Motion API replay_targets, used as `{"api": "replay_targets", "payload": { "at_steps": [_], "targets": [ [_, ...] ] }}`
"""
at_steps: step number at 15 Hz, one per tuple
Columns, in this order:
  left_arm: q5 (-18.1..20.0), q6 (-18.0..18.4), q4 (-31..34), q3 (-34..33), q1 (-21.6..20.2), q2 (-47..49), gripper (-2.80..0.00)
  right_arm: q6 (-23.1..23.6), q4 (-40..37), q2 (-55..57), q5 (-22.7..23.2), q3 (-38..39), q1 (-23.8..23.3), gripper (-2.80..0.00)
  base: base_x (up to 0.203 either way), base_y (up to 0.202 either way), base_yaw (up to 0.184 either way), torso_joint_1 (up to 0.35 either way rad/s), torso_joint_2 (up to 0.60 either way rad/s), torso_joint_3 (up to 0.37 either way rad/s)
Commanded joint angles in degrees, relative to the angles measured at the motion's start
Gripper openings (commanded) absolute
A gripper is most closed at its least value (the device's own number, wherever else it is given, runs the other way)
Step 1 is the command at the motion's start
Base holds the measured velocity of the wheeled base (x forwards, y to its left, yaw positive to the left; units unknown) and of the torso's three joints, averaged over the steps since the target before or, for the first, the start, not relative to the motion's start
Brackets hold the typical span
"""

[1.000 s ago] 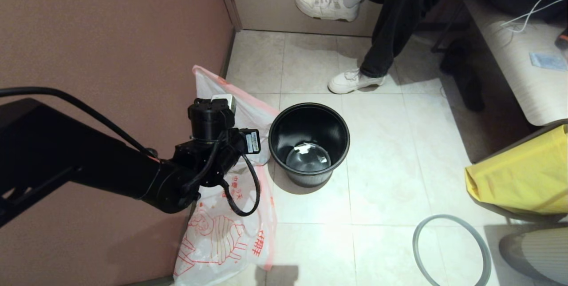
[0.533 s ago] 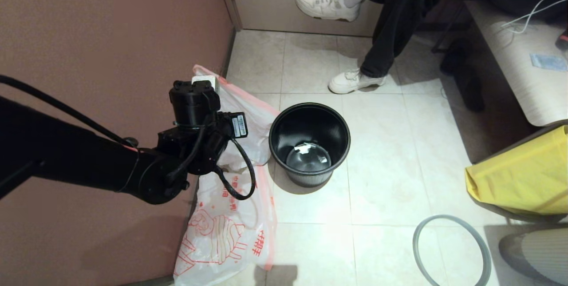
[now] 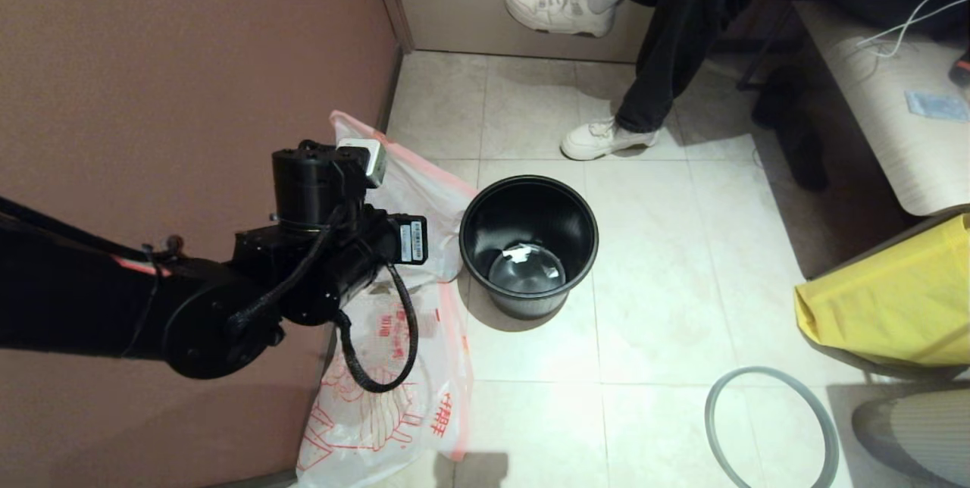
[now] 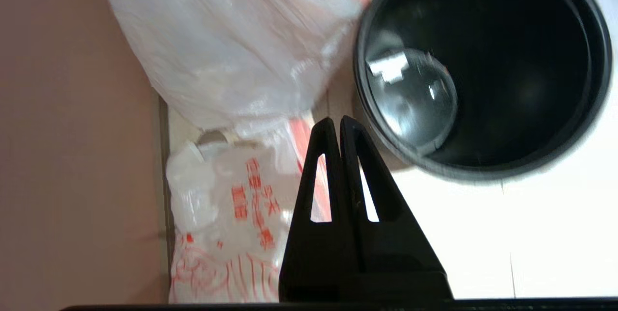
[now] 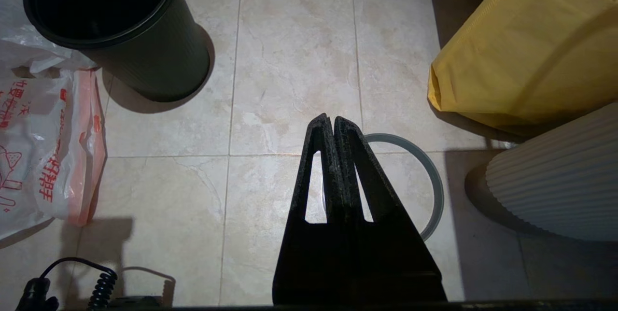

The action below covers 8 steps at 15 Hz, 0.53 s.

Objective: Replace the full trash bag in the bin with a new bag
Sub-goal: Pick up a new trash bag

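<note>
Black bin (image 3: 528, 245) bare on floor tiles, ring rim (image 3: 771, 427) off near front edge, full trash bag (image 3: 413, 200) parked at wall, new bag (image 3: 386, 389) flat by it; left gripper (image 4: 341, 125) pinched empty above, right gripper (image 5: 333, 122) likewise, idle.

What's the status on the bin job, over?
Left end effector shut, empty, above new bag. Right end effector shut, parked. Bin unlined, full bag beside it. Ring on floor.
</note>
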<state>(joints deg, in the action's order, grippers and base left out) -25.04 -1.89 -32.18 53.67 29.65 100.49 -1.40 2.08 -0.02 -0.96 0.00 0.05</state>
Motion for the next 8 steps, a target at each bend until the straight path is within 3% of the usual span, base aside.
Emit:
{"api": "replay_targets", "payload": {
  "at_steps": [1, 4, 8],
  "targets": [
    [2.49, -0.04, 3.58, -0.48, -1.59, -2.88, -2.80, 0.00, 0.02, 0.02, 0.00, 0.00, 0.04, -2.80, 0.000, 0.000, 0.000, 0.000, 0.00, 0.000],
    [12.30, -0.15, 11.92, -1.96, -4.98, -7.93, -2.80, 0.00, 0.02, 0.02, 0.00, 0.00, 0.04, -2.80, 0.000, 0.000, 0.000, 0.000, 0.00, 0.000],
    [23.45, 2.09, 15.44, -8.11, -11.60, -14.75, -2.80, 0.00, 0.02, 0.02, 0.00, 0.00, 0.04, -2.80, 0.000, 0.000, 0.000, 0.000, 0.00, 0.000]
  ]
}}
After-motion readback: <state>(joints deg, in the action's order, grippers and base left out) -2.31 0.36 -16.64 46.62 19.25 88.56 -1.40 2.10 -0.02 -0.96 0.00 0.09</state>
